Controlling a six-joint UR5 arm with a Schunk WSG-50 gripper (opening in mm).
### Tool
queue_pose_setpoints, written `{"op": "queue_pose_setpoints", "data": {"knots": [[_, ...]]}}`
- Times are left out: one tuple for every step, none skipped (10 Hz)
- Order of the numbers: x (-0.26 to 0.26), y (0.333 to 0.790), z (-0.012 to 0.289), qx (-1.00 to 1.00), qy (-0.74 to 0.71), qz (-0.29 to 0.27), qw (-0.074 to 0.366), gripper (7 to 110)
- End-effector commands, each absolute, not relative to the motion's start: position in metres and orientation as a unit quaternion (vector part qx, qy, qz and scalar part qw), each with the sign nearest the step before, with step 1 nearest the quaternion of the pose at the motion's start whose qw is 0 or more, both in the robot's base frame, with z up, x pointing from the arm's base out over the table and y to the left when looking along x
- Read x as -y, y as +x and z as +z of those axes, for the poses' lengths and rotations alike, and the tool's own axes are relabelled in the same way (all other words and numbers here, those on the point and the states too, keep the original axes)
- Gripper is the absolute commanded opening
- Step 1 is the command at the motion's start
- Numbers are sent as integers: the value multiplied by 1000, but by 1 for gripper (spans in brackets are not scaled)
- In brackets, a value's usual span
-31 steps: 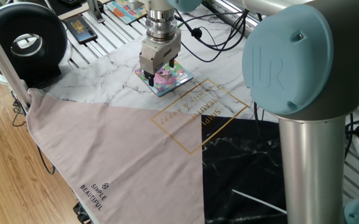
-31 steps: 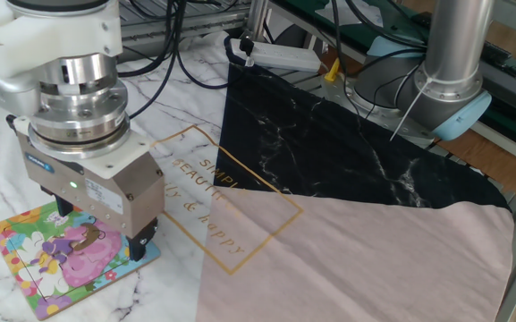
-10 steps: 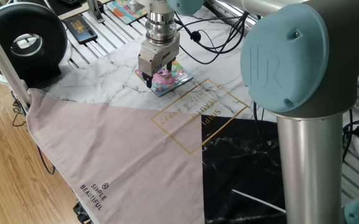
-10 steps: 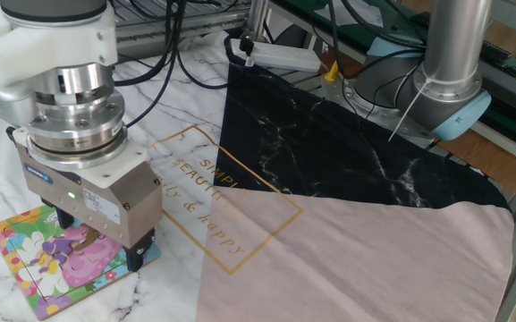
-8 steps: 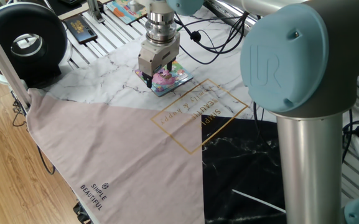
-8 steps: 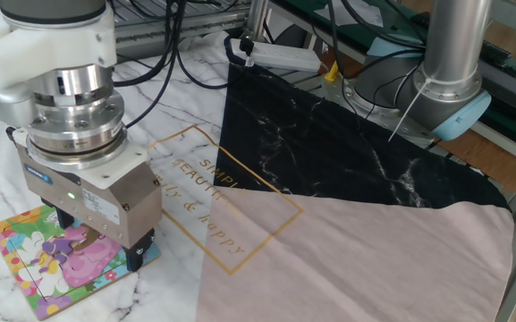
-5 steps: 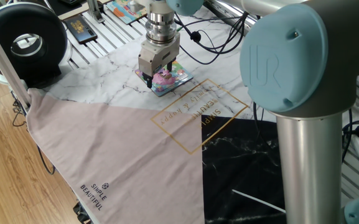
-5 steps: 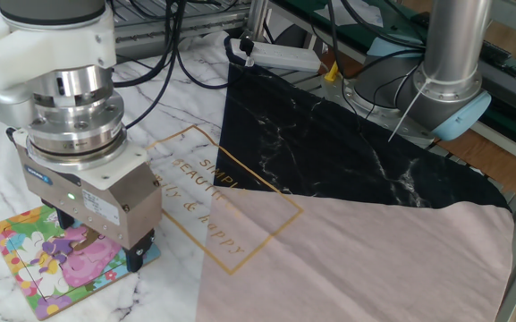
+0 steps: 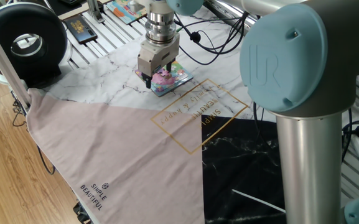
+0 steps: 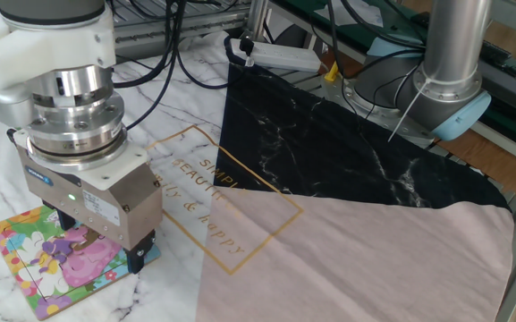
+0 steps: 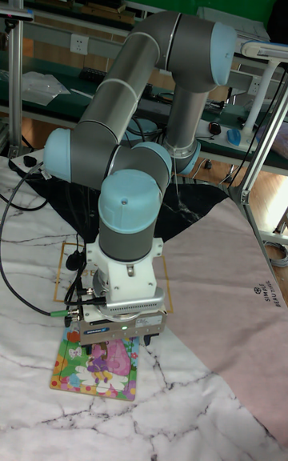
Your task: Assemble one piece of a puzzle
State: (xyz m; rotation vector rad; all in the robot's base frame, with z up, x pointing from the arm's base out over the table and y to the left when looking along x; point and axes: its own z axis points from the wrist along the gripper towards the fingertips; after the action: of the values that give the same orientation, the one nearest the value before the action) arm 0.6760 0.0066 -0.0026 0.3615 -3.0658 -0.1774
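My two-finger gripper hangs straight above the small square pink-yellow-green puzzle board on the marble table, fingertips nearly on it; grip and tiny purple piece are hidden.

Piece unseen under the hand, its jaw state unclear, part of the puzzle covered.
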Motion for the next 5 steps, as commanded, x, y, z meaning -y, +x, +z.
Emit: {"op": "queue_pose_setpoints", "data": {"knots": [[-17,676,0,991,106,-79,25,88],[-18,676,1,991,104,-81,25,88],[-20,676,1,991,102,-85,26,88],[-21,677,1,991,101,-86,26,88],[-23,677,2,991,99,-90,25,88]]}}
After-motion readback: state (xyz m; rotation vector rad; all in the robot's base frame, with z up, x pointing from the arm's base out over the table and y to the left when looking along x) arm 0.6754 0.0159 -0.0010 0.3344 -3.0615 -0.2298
